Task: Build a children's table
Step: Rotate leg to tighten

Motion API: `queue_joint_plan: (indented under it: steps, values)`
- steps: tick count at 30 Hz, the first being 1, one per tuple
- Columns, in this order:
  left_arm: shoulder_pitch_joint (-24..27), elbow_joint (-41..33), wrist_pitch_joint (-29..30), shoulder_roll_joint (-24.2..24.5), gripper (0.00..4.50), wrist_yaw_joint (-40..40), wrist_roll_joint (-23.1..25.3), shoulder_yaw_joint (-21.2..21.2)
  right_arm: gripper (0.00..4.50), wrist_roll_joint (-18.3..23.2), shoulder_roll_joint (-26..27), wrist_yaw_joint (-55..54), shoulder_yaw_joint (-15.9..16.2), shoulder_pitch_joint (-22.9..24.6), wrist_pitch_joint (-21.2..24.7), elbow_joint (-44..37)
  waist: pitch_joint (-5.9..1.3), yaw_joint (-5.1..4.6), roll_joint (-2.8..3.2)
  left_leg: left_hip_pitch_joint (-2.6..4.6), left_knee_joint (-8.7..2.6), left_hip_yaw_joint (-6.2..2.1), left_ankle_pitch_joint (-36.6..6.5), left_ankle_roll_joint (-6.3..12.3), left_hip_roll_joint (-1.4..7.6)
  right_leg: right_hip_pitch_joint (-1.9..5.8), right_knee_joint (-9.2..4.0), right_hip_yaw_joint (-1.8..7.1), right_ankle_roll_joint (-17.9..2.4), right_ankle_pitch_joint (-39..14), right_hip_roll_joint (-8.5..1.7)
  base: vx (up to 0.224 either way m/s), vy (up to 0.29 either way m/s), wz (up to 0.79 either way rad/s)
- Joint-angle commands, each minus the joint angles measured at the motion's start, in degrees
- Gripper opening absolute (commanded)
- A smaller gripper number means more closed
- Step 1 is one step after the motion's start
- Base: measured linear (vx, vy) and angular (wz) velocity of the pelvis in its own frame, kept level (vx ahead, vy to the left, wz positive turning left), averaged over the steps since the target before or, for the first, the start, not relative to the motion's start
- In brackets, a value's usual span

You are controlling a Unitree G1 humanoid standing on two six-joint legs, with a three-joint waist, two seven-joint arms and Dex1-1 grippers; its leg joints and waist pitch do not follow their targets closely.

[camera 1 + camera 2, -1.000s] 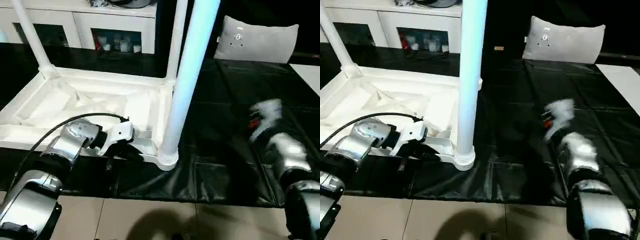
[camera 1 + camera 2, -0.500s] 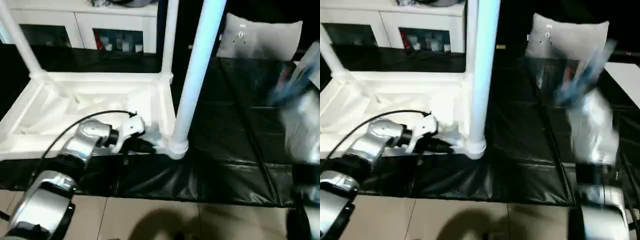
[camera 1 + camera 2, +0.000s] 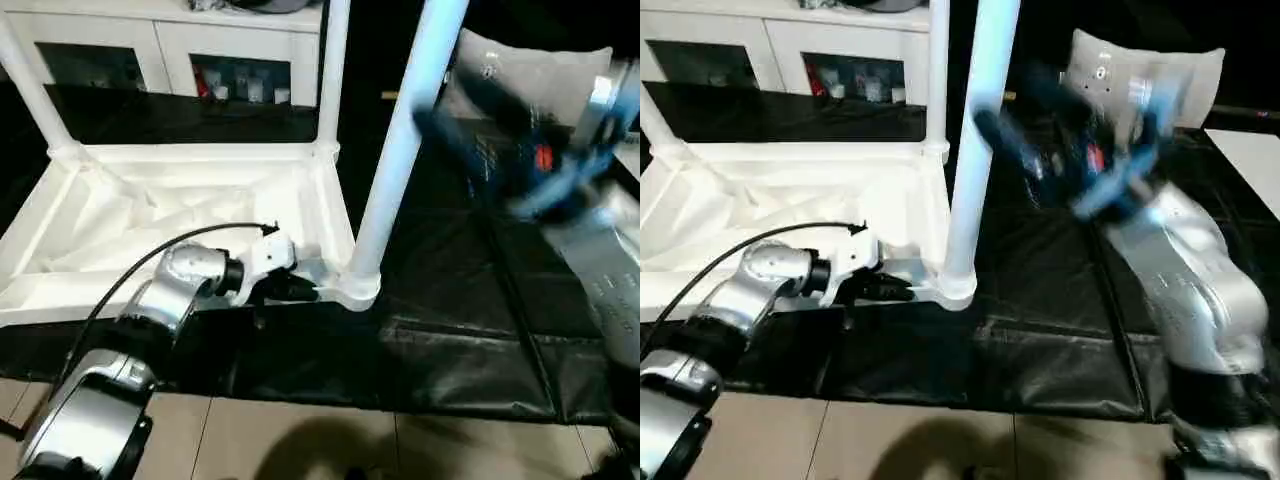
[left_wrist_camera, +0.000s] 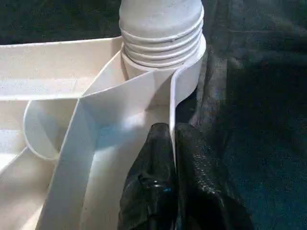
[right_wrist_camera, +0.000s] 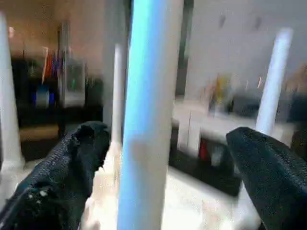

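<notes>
Right wrist view: right claw (image 5: 158,177) has swung up, fingers apart around the nearest leg (image 5: 146,115); left claw (image 4: 173,158) stays clamped on the tabletop rim (image 4: 171,110), bracing it.

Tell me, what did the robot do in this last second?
The right gripper rose from low over the black mat and swung in toward the near leg, which now stands between its open fingers; it has not closed on it. The left gripper stayed shut on the tabletop rim beside that leg's socket.
</notes>
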Motion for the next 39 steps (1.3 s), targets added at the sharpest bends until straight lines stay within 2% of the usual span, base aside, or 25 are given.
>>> queue_joint_plan:
  steps: [1,3,4,6,7,8,10,11,12,16,18,24,31,33,34,39]
  values:
    - [1.71,-0.19,0.14,0.50,0.04,-1.37,-0.82,0.29,4.50,-1.42,-1.95,3.38,0.42,1.54,1.11,0.64,-3.79,0.69,-0.18,-1.68,-3.88,0.80,-4.93,2.84,-0.15,4.94,-4.20,2.18,-8.40,-15.69,-2.90,0.000,0.000,0.00]
    - [2.15,-1.23,-0.09,1.04,0.04,-2.81,-0.42,-0.43,4.50,-3.22,-4.27,7.15,1.67,4.43,1.64,1.64,-3.74,0.73,-0.29,-1.64,-3.81,0.83,-4.97,3.29,-0.13,4.94,-4.28,2.15,-8.73,-15.59,-2.91,0.000,0.000,0.00]
    - [2.15,-1.23,-0.09,1.04,0.04,-2.81,-0.42,-0.43,4.50,-3.22,-4.27,7.15,1.67,4.43,1.64,1.64,-3.67,0.66,-0.28,-1.63,-3.84,0.80,-5.06,3.47,-0.06,4.86,-4.29,2.09,-8.97,-15.80,-2.91,0.000,0.000,0.00]
    - [2.45,-1.49,-1.65,2.31,0.04,-3.04,2.55,-2.69,4.50,-8.45,-7.28,10.98,7.00,6.90,-0.38,4.28,-3.64,0.66,-0.33,-1.65,-3.81,0.73,-5.29,3.56,-0.01,4.83,-4.36,1.97,-8.81,-16.44,-2.89,0.000,0.000,0.00]
    - [2.45,-1.49,-1.65,2.31,0.04,-3.04,2.55,-2.69,4.50,-8.45,-7.28,10.98,7.00,6.90,-0.38,4.28,-3.58,0.59,-0.37,-1.63,-3.83,0.73,-5.62,3.62,0.02,4.79,-4.41,1.98,-8.53,-17.37,-2.95,0.000,0.000,0.00]
    - [2.42,-1.51,-2.19,2.76,0.04,-2.91,3.73,-3.54,4.50,-10.79,-7.75,12.09,9.48,7.27,-2.04,6.01,-3.63,0.55,-0.36,-1.63,-3.81,0.76,-5.69,3.71,-0.02,4.78,-4.46,1.97,-8.50,-17.65,-2.99,0.000,0.000,0.00]
    - [2.39,-1.63,-2.11,2.82,0.04,-2.77,3.94,-3.67,4.50,-11.60,-7.62,12.38,10.07,7.18,-2.66,6.79,-3.63,0.50,-0.59,-1.62,-3.78,0.73,-5.57,3.50,0.07,4.67,-4.38,1.94,-8.28,-18.18,-3.02,0.000,0.000,0.00]
    - [2.31,-2.04,-1.58,2.79,0.04,-2.32,4.01,-3.53,4.50,-13.19,-6.87,12.84,11.05,6.52,-3.64,8.57,-3.70,0.53,-0.53,-1.57,-3.77,0.74,-5.40,3.55,0.07,4.70,-4.35,1.94,-8.44,-17.83,-3.05,0.000,0.000,0.00]
    - [2.05,-1.91,-0.77,2.54,0.04,-1.17,4.20,-3.20,4.50,-14.35,-6.38,13.32,11.90,5.96,-3.91,9.66,-3.70,0.43,-0.72,-1.65,-3.76,0.76,-5.02,3.62,0.12,4.68,-4.24,1.94,-8.86,-16.84,-3.04,0.000,0.000,0.00]
    - [1.83,-1.60,-0.20,2.54,0.04,-0.68,4.16,-2.84,4.50,-17.05,-6.54,15.75,14.27,5.78,-5.44,11.01,-3.67,0.57,-0.64,-1.50,-3.74,0.75,-4.90,3.77,0.18,4.70,-4.03,1.96,-9.54,-15.84,-3.01,0.000,0.000,0.00]
    - [1.88,-1.58,0.30,3.08,0.45,-2.34,3.86,-3.16,4.50,-18.47,-6.33,16.74,15.21,5.29,-6.87,12.89,-3.75,0.54,-0.76,-1.57,-3.70,0.75,-4.87,3.79,0.19,4.78,-3.99,1.97,-9.72,-15.29,-3.08,0.000,0.000,0.00]
    - [1.61,-1.04,0.23,3.42,0.98,-1.47,4.36,-2.95,4.50,-20.06,-5.54,17.84,15.45,4.25,-8.70,16.08,-3.67,0.52,-0.85,-1.50,-3.64,0.83,-5.34,4.04,0.09,4.73,-4.14,1.98,-9.73,-16.50,-3.02,0.000,0.000,0.00]
    - [1.16,-0.29,0.87,3.50,0.98,-3.72,3.59,-2.91,4.50,-21.16,-4.88,19.16,15.53,4.36,-10.11,17.61,-3.64,0.57,-0.77,-1.40,-3.70,0.78,-6.33,3.87,0.05,4.56,-4.49,1.88,-8.43,-19.83,-3.05,0.000,0.000,0.00]
    - [1.05,-0.14,0.93,3.44,0.98,-3.96,3.42,-2.84,4.50,-21.19,-4.81,19.25,15.53,4.34,-10.18,17.72,-3.68,0.59,-0.80,-1.45,-3.72,0.74,-5.86,3.85,0.08,4.63,-4.33,1.88,-8.64,-18.89,-2.98,0.000,0.000,0.00]
    - [0.86,0.28,0.91,3.32,0.81,-4.08,3.36,-2.83,4.50,-21.30,-4.65,19.50,15.51,4.29,-10.37,18.02,-3.67,0.61,-0.63,-1.45,-3.75,0.69,-5.75,3.78,0.11,4.63,-4.25,1.85,-8.88,-18.35,-2.99,0.000,0.000,0.00]
    - [-0.65,3.91,-0.10,2.54,0.38,-3.48,4.36,-3.02,4.50,-21.80,-4.04,20.41,15.68,3.55,-10.96,19.47,-3.75,0.58,-0.73,-1.44,-3.64,0.75,-5.58,4.08,-0.04,4.74,-4.16,1.82,-9.77,-16.78,-2.96,0.000,0.000,0.00]
